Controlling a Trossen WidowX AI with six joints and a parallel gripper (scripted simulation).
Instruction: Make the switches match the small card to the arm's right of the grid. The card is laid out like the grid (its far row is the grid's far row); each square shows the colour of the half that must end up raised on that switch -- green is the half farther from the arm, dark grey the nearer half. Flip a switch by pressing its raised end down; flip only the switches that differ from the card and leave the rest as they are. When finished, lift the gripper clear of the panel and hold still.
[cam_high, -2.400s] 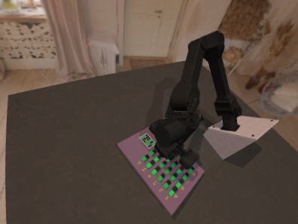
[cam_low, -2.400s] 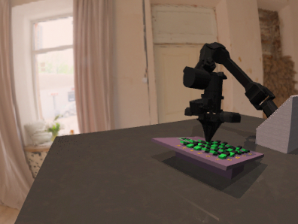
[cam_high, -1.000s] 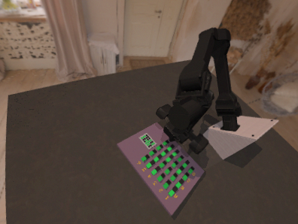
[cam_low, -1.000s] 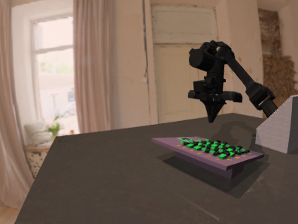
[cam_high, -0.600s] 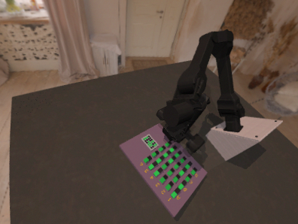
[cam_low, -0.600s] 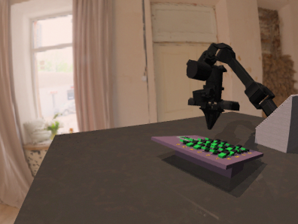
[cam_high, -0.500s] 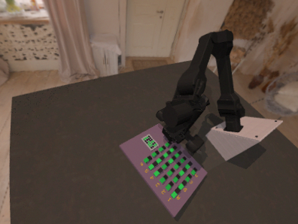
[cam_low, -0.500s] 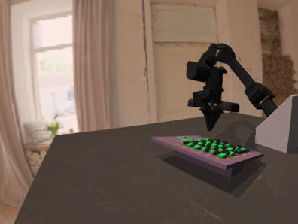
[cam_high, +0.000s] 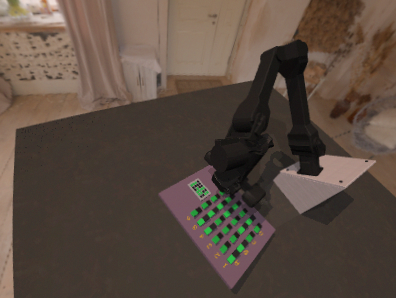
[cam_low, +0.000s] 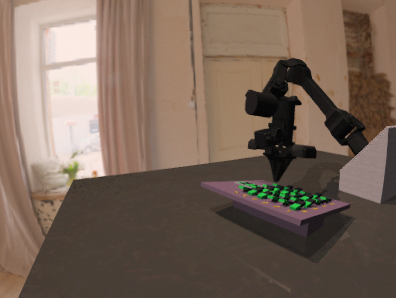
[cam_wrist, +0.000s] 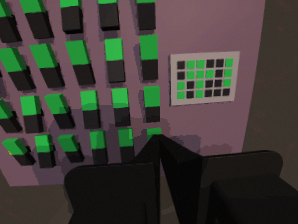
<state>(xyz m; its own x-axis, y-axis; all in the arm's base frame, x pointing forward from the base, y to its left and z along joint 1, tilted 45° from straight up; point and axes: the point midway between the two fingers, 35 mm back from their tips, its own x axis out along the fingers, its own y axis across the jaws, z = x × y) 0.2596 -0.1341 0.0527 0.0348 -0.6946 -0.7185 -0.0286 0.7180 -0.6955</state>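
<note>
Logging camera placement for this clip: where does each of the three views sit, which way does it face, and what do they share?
Top: high above the table, looking down at the purple panel, the whole arm and its base.
Exterior: low at table height, side-on to the panel, with door and window behind; arm and shut gripper show.
Wrist: on the gripper, looking down past its closed fingers at switches and card.
Shared: panel, switches, gripper.
</note>
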